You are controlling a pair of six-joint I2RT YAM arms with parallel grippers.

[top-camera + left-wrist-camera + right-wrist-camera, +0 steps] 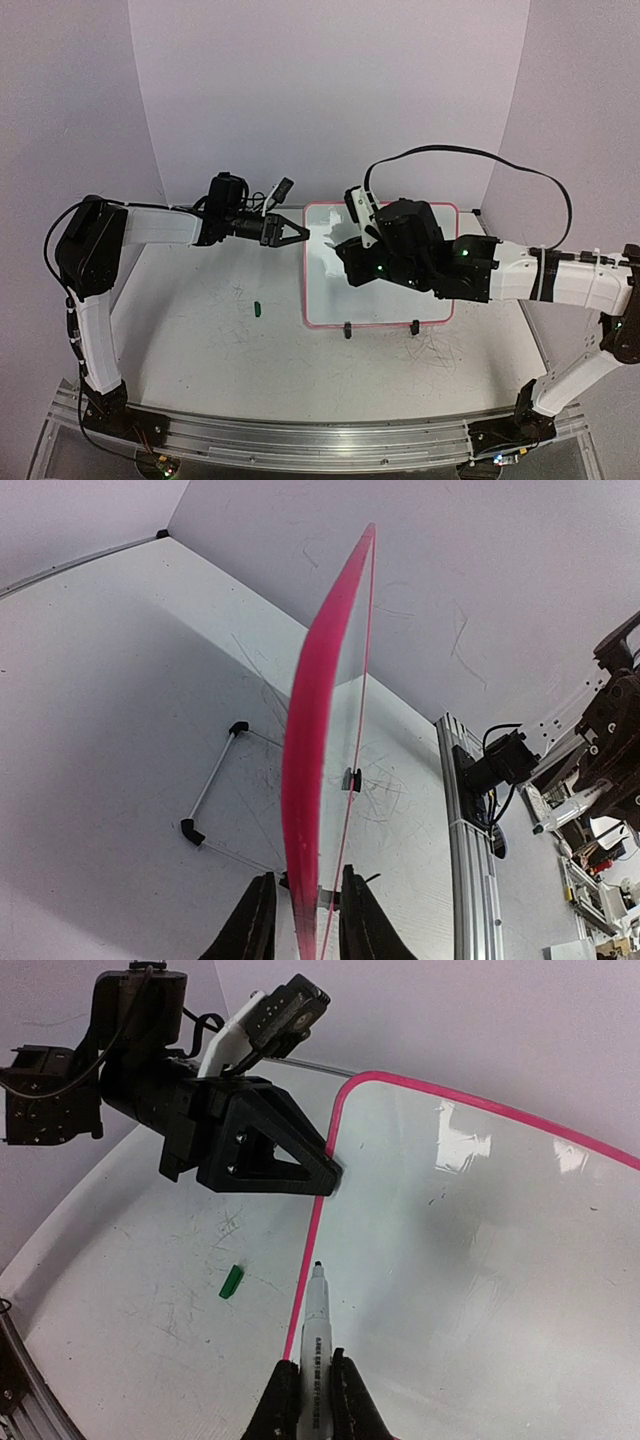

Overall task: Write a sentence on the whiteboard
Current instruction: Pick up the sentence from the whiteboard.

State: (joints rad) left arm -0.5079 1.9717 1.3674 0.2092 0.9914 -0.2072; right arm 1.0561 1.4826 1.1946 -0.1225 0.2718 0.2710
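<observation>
The table (200, 330) has open room left of the board and along the near edge. The whiteboard (325, 295) sits right of centre, its two black feet (347, 330) toward me. The top view hides the right gripper (312, 1375) under its own wrist. Its wrist camera shows it clamped on a marker (317, 1320), tip just inside the pink left frame; the barrel print is too small to read. The left gripper (307, 890) straddles that frame with a narrow gap; I can't tell whether the pads press it. A green cap (257, 309) lies apart, left of the board.
</observation>
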